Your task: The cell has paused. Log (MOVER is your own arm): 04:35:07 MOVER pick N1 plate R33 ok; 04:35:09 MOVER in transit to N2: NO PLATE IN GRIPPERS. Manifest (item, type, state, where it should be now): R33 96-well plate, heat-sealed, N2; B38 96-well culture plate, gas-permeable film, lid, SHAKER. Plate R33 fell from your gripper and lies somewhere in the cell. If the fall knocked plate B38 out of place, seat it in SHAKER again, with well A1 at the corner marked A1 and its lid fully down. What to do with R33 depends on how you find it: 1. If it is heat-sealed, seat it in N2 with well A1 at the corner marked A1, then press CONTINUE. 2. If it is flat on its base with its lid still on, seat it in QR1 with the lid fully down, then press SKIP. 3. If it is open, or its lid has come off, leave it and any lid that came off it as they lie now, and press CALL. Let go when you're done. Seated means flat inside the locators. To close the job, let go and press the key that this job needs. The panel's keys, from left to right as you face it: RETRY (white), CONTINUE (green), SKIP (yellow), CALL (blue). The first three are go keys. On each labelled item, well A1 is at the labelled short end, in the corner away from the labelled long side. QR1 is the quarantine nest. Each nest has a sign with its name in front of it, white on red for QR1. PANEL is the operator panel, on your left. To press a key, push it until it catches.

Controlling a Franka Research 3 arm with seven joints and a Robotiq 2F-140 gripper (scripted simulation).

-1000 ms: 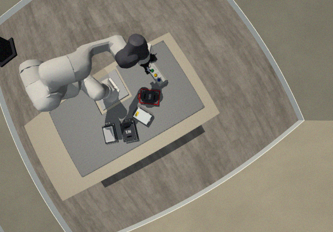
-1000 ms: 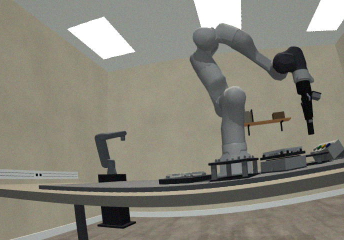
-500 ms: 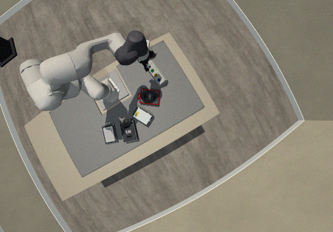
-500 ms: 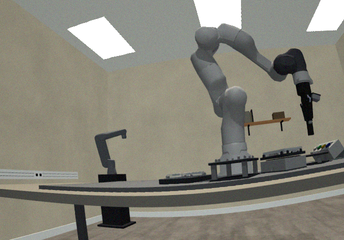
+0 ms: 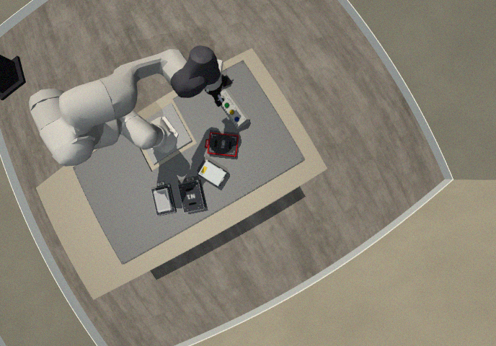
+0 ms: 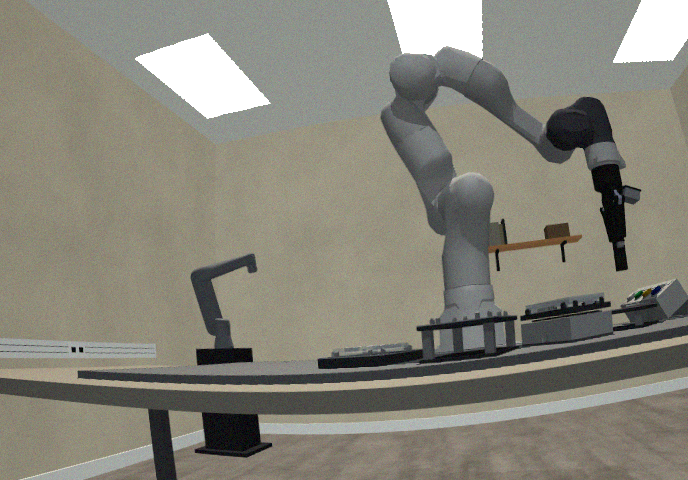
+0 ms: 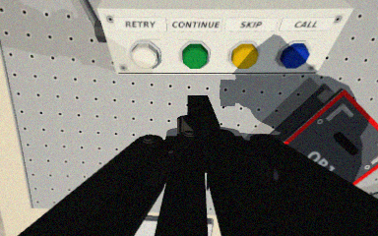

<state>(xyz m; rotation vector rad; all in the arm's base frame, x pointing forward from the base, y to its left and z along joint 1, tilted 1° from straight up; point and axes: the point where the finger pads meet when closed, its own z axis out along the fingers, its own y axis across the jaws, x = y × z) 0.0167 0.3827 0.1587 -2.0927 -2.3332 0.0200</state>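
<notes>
My gripper [image 5: 218, 99] [image 6: 620, 264] [image 7: 197, 111] is shut and empty. It hangs above the operator panel [image 5: 241, 115] [image 6: 670, 298] [image 7: 225, 12], its tip just in front of the green CONTINUE key [image 7: 195, 55] [image 5: 227, 104] in the wrist view. RETRY [image 7: 145, 55] is white, SKIP [image 7: 244, 55] yellow, CALL [image 7: 294, 55] blue. A grey-topped plate [image 5: 163, 200] lies flat in the nest left of N1. A white plate with a yellow label [image 5: 213, 173] lies on the shaker [image 6: 566, 327].
The red-outlined QR1 nest [image 5: 210, 143] [image 7: 319, 143] stands bare beside the panel. The dark N1 nest [image 5: 192, 197] is bare too. The arm's base stands on the table. A second small arm [image 6: 214, 294] stands off the table.
</notes>
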